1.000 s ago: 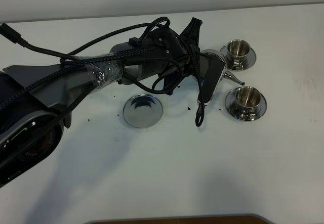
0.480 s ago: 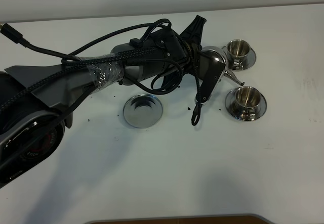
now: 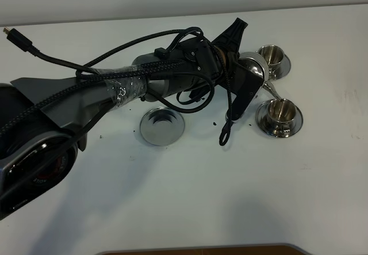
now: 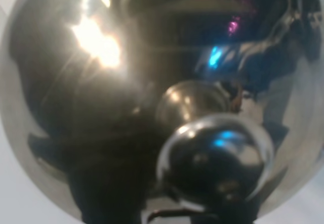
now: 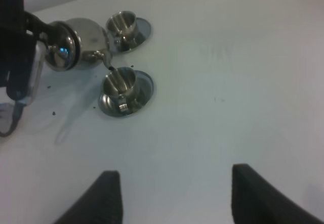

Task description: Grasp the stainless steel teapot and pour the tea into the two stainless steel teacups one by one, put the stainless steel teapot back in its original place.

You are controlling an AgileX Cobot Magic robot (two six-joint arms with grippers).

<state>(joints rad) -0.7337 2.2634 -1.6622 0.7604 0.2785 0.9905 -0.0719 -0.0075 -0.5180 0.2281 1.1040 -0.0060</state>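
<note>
The stainless steel teapot (image 3: 255, 66) hangs tilted above the table, held by my left gripper (image 3: 234, 65), which is shut on its handle side. Its spout (image 3: 269, 91) points down over the nearer teacup (image 3: 279, 111), which stands on its saucer. In the right wrist view dark bits fall from the spout (image 5: 107, 58) into that teacup (image 5: 120, 80). The farther teacup (image 3: 272, 54) stands just behind. The teapot's lid and knob (image 4: 216, 159) fill the left wrist view. The original place, an empty ringed saucer (image 3: 163, 126), lies left of the cups. My right gripper (image 5: 177, 198) is open, well short of the cups.
Small dark specks (image 3: 214, 124) lie scattered on the white table (image 3: 241, 197) between the empty saucer and the nearer cup. A black cable loop (image 3: 225, 133) dangles from the left arm (image 3: 144, 82) just above the table. The table's far edge meets a pale wall.
The left arm has shifted to the right with the teapot. The pot has tipped further, bringing its spout over the nearer teacup.
</note>
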